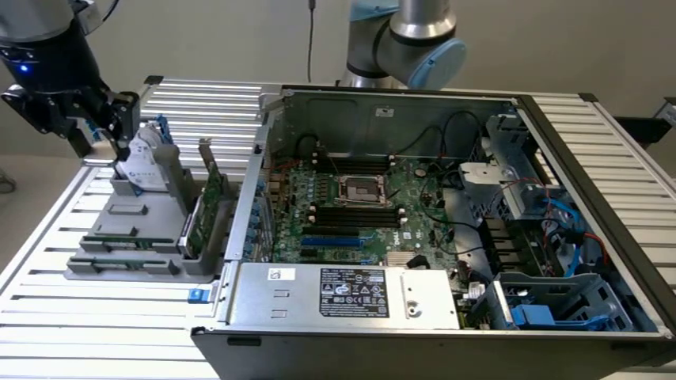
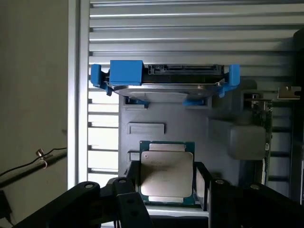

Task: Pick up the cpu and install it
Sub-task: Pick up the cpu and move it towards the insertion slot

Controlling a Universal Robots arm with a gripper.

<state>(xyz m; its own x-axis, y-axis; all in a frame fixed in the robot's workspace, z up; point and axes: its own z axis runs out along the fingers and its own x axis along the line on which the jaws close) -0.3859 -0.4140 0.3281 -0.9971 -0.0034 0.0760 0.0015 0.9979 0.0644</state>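
Note:
The cpu (image 2: 166,173), a small square chip with a dull silver top and a thin green edge, sits between my gripper's black fingers (image 2: 134,183), which press against two of its opposite sides. My gripper (image 1: 109,138) hangs at the exterior view's left, above the far end of the grey parts holder (image 1: 127,237), and is shut on the cpu. Inside the open computer case (image 1: 444,214), the empty metal-framed cpu socket (image 1: 357,190) lies in the middle of the green motherboard (image 1: 349,229), well to the right of the gripper.
A silver hard drive in blue brackets (image 2: 164,78) stands upright on the holder just beyond the gripper. Green circuit cards (image 1: 211,202) stand on edge in the holder. A power supply (image 1: 349,293), cables and drive cages crowd the case's front and right.

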